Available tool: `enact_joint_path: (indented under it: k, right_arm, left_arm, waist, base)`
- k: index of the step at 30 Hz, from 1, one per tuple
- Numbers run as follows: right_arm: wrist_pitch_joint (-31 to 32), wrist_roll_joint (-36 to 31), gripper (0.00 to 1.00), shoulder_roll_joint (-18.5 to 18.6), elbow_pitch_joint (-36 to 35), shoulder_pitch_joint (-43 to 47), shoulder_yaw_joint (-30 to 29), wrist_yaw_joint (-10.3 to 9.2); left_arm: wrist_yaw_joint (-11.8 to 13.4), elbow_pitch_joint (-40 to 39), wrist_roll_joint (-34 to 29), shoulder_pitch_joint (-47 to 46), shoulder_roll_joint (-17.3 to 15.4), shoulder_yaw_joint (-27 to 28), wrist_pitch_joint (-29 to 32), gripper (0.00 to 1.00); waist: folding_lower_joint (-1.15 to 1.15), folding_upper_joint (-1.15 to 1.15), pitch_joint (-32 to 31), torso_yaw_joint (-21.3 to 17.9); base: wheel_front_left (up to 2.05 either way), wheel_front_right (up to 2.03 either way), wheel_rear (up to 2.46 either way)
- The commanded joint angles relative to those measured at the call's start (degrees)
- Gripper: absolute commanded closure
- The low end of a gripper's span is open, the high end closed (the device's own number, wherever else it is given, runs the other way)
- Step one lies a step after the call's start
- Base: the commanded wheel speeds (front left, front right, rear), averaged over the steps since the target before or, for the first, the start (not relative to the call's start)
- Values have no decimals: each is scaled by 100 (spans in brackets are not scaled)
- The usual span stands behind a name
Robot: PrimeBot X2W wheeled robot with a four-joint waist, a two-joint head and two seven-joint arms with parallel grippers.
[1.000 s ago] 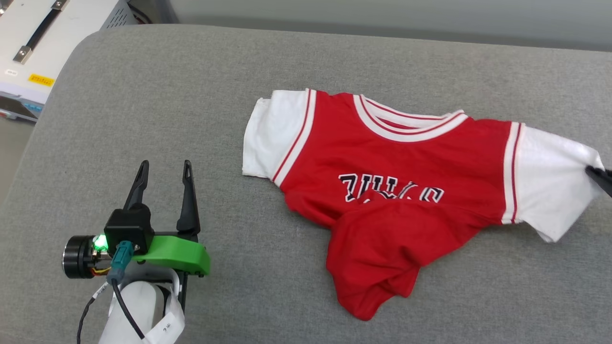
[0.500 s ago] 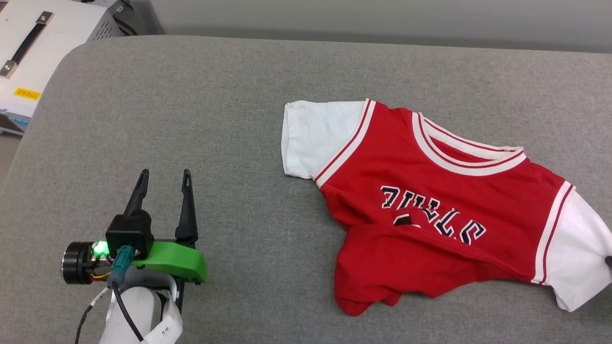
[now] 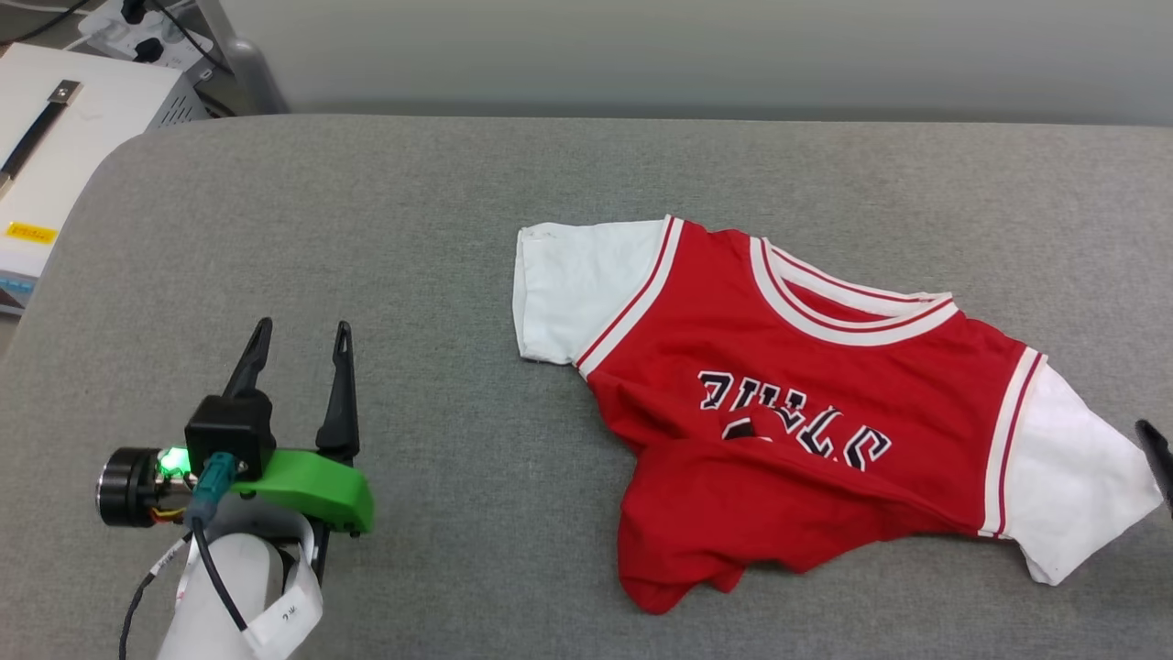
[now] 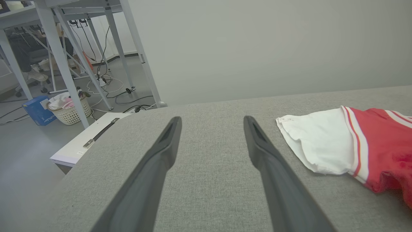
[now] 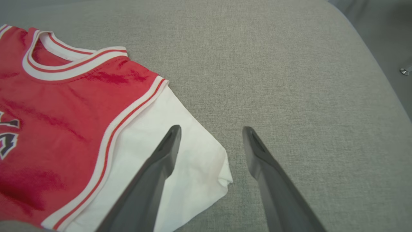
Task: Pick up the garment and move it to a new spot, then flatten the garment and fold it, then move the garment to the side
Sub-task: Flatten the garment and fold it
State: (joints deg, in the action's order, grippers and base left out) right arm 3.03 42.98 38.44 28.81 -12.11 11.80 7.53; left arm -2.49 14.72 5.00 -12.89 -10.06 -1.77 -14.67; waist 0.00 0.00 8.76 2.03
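Just over garment [image 5: 64,96]: right gripper [image 5: 211,128] agape

1. It looked like a lab: a white instrument case [image 3: 55,156] with a handle stood left of the grey padded bench [image 3: 367,229].
2. Loose cables [image 4: 111,88] lay on the floor beneath white metal-framed tables [image 4: 60,54].

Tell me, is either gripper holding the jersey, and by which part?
Nothing is held. Right gripper open at a sleeve of the jersey; left gripper open, apart.
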Motion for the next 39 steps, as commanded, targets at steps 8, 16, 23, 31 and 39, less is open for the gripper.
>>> enact_joint_path:
  k: [8,16,23,31,39]
  right_arm:
    - [-681,-1248,0,-734,-1130,395,-992,-4]
    - [-354,-2227,0,-1744,-2601,799,-1479,-4]
    - [-169,-2488,0,-2037,-3121,792,-1357,-4]
    - [-209,-2544,0,-2181,-3222,464,-1077,-4]
    - [-461,-2507,0,-2208,-2986,104,-813,-4]
  left_arm:
    - [-403,432,84,-1196,-459,-305,96,0]
    - [-497,897,959,-3015,-1002,-1576,1187,0]
    - [-499,1363,2568,-4338,-1539,-3338,3276,0]
    - [-499,1880,3963,-5363,-1821,-4459,5265,0]
    - [-499,2465,4273,-5835,-1908,-5011,5664,0]
  waist:
    - [0,0,5,-316]
    - [0,0,390,-578]
    - [0,0,816,-787]
    - [0,0,1473,-1107]
    - [0,0,1981,-1411]
  base:
    - [0,0,0]
    - [0,0,0]
    - [0,0,0]
    - [0,0,0]
    - [0,0,0]
